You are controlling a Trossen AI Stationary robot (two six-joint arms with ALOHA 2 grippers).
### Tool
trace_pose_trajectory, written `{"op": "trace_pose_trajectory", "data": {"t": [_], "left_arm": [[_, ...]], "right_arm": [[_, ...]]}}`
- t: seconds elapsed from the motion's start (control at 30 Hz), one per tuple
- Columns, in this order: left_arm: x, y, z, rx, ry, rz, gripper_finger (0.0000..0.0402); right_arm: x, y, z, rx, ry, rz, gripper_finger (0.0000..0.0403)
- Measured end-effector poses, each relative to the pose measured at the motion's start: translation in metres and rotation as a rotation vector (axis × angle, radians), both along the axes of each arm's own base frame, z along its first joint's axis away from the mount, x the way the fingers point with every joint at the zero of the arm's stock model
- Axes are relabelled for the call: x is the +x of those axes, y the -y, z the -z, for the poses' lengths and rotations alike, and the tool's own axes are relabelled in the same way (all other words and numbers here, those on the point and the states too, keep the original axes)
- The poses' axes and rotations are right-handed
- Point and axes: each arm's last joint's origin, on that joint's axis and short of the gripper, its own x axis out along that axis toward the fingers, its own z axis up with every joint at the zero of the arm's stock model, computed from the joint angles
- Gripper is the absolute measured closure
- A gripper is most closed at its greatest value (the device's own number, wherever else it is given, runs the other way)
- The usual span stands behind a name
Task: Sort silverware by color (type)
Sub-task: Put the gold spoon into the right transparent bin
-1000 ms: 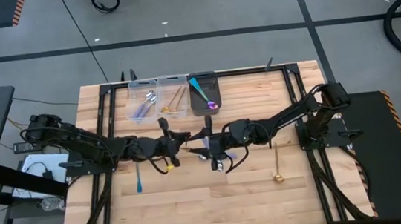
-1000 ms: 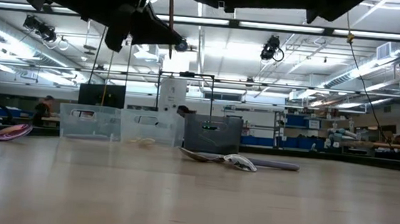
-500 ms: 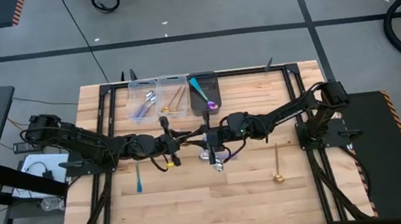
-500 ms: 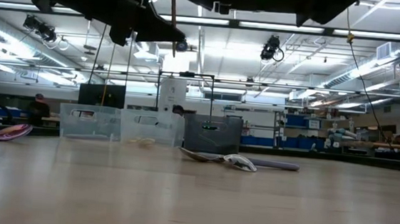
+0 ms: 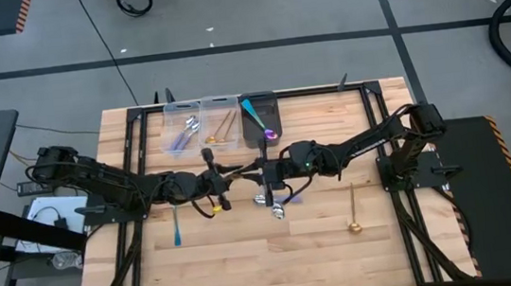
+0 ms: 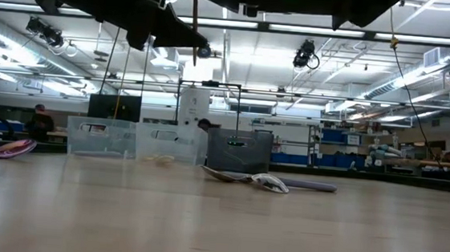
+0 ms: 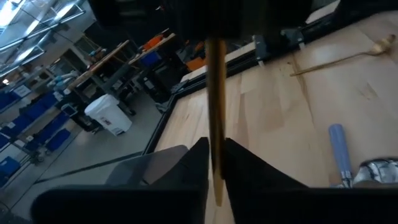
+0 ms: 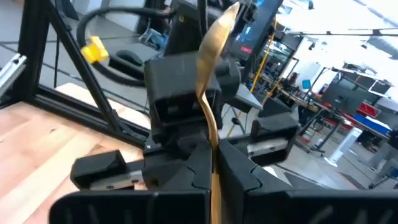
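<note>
A gold spoon (image 8: 217, 37) stands nearly upright above the table's middle, bowl up, between my two grippers. My left gripper (image 5: 224, 177) reaches in from the table's left and my right gripper (image 5: 256, 169) from the right; both are shut on its handle. In the low view the handle (image 6: 193, 35) shows as a thin stick high above the table. On the table lie two silver spoons with lilac handles (image 5: 279, 203), a teal-handled spoon (image 5: 177, 229) and another gold spoon (image 5: 352, 213). My left gripper pinches the gold spoon's handle (image 7: 216, 134) between its two fingers (image 7: 194, 168), close to the handle's lower free end. The fingers come level from the table's left and lie across the handle. The spoon is lifted clear. My right gripper pinches the handle (image 8: 210, 134) below the bowl between its two fingers (image 8: 239, 165). Its fingers come level from the table's right, across the handle and facing the left gripper. The spoon stands bowl up, slightly tilted.
Three bins stand in a row at the far edge: a clear one with lilac-handled spoons (image 5: 183, 134), a clear one with gold spoons (image 5: 223, 125) and a dark one with a teal-and-purple spoon (image 5: 260, 120). Black frame rails (image 5: 133, 156) border the table.
My right gripper has moved a little toward the far edge and has shut on the gold spoon's handle. The silver spoons beneath it have stayed in view. The spoon has stayed upright in the left gripper.
</note>
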Motion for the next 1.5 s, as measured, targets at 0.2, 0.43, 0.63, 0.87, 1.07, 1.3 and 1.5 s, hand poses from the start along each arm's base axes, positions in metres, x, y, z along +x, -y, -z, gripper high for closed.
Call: {"op": "trace_pose_trajectory", "data": {"t": [0.2,0.43,0.63,0.87,1.07,1.3,1.5], "left_arm": [[-0.003,0.008,-0.002,-0.007,0.018,-0.045,0.028],[-0.021,0.019,-0.008,-0.058,-0.016,-0.083,0.0239],[-0.046,0.025,-0.012,-0.178,-0.081,-0.07,0.0249],[-0.075,0.036,-0.014,-0.344,-0.123,-0.039,0.0255],[-0.081,0.042,-0.013,-0.376,-0.136,-0.021,0.0256],[-0.081,0.041,-0.012,-0.373,-0.14,-0.029,0.0256],[-0.081,0.041,-0.012,-0.368,-0.142,-0.028,0.0256]], "right_arm": [[0.0,0.0,0.004,-0.026,-0.034,-0.002,0.0387],[0.0,0.002,0.007,-0.04,-0.056,-0.007,0.0387],[0.001,0.015,0.008,-0.034,-0.07,-0.031,0.0386],[0.002,0.036,0.01,-0.047,-0.119,0.009,0.0386],[0.01,0.053,-0.002,-0.126,-0.19,0.043,0.0385],[0.012,0.076,-0.014,-0.199,-0.204,0.072,0.0385],[0.014,0.094,-0.022,-0.195,-0.173,0.069,0.0385]]}}
